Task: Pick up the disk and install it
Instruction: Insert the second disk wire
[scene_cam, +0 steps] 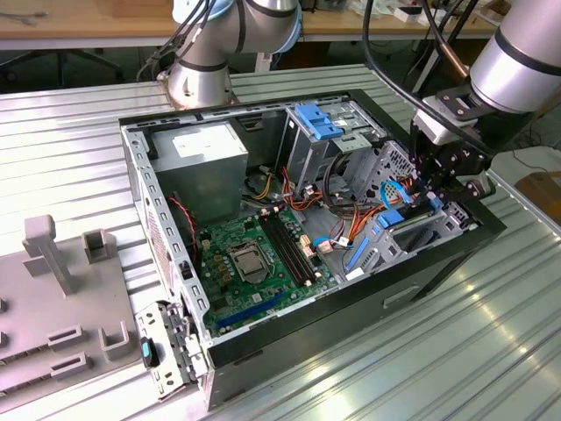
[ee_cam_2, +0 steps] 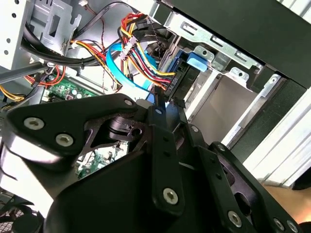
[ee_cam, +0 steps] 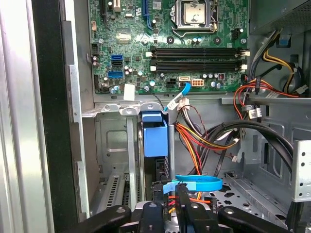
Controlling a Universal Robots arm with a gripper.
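Gripper [scene_cam: 436,186]: black linkage type, down inside open PC case [scene_cam: 140,167] at the drive-bay corner; fingers are part open, can't tell whether anything is clamped. Disk [ee_cam: 155,138]: blue carrier edge-on, standing in a slot of the metal drive cage [ee_cam: 114,145] directly ahead of gripper tip in first wrist view; in second wrist view its blue tab [ee_cam_2: 195,62] sits at cage mouth just beyond the tip, multicolour power cable [ee_cam_2: 146,60] plugged at its end. Light-blue SATA cable [ee_cam: 197,183] loops just over the linkage. Progress, judged: disk is off the table and in the bay, so pick-up done; insertion looks mostly done, full seating unconfirmed. Further out: motherboard [ee_cam: 170,48], RAM slots [ee_cam: 197,58]. Exterior view adds whole layout: PSU [scene_cam: 206,162] and slatted blue bracket [scene_cam: 317,121] well apart from gripper, grey fixture plate [scene_cam: 61,298] outside case. Wrist views add slot detail, hidden there behind gripper.
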